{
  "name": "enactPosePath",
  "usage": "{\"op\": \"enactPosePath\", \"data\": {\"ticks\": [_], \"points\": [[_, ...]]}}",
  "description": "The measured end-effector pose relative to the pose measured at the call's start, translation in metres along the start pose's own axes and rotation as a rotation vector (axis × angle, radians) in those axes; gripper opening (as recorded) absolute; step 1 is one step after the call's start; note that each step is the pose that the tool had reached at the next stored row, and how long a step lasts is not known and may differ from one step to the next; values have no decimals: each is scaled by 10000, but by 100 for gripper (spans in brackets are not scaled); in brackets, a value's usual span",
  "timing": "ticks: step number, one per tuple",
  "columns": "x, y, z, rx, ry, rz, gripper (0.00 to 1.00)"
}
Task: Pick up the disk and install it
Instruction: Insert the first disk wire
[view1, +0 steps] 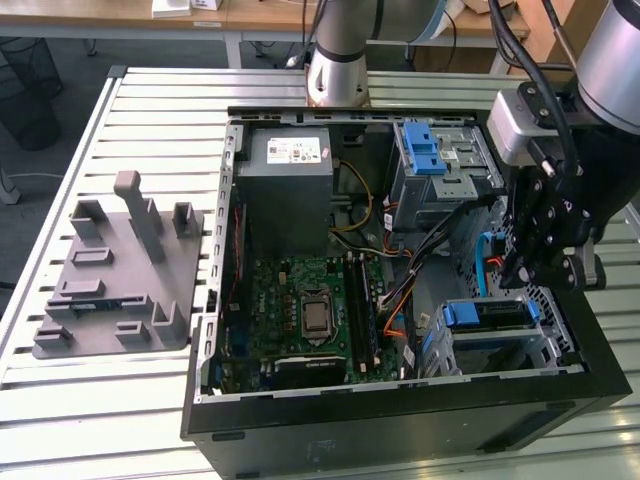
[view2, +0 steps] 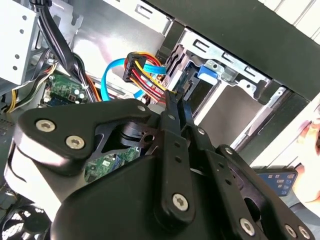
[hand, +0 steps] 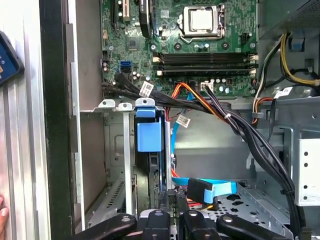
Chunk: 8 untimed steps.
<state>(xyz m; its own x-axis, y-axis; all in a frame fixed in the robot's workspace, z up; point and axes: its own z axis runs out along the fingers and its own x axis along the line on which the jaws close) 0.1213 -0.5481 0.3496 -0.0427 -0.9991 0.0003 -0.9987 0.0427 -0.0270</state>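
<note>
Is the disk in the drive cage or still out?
In, apparently: the disk sits within the lower cage, its blue rail end showing.

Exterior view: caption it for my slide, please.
Claw hovering over the lower drive cage inside an open computer case.

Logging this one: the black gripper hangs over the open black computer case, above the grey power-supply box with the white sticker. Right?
One slip. In the exterior view the black gripper hangs over the open black computer case, yet by the perforated metal drive bay at that view's right, not above the grey power-supply box.
</note>
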Motion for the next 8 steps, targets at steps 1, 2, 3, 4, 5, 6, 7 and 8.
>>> {"op": "enactPosePath", "data": {"ticks": [1, 2, 3, 4, 5, 6, 7, 8], "points": [[-1, -15, -1, -100, 5, -1, 17], [-2, -34, -1, -199, 11, -3, 17], [-3, -54, 0, -279, 14, -2, 17], [-4, -74, 1, -330, 16, -2, 17], [-5, -89, 4, -359, 17, -2, 17], [-4, -94, 9, -366, 16, -3, 17], [-1, -95, 14, -367, 17, -1, 17], [5, -95, 20, -368, 19, -1, 17]]}}
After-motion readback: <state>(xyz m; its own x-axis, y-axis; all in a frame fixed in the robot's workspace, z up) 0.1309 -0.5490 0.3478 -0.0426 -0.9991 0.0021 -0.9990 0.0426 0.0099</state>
